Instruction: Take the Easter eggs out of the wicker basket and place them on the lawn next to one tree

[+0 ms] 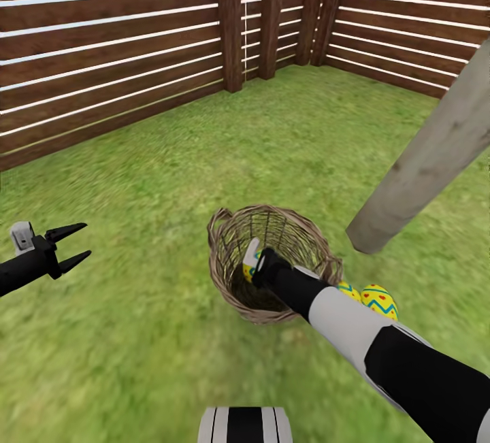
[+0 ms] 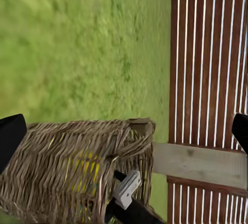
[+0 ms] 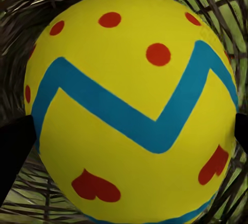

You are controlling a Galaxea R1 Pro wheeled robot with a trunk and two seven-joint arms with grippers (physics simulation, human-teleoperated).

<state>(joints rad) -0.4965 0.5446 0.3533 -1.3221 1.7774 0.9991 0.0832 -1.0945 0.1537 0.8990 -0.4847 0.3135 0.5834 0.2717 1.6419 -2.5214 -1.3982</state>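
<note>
Two Easter eggs (image 1: 378, 300) on lawn (image 1: 170, 177) beside tree (image 1: 435, 150) trunk. Right gripper (image 1: 253, 267) inside wicker basket (image 1: 224, 273), fingers flanking third egg (image 3: 132, 105), clamping unclear. Left gripper (image 1: 76, 245) fingers apart.

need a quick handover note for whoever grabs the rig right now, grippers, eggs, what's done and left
Left gripper: open, empty, hovering over the lawn.
Right gripper: down inside the wicker basket, fingers either side of the last egg; a firm grip cannot be confirmed.
Done: two eggs lie on the grass by the tree trunk.
Left: lift this egg out and set it beside those two.
</note>
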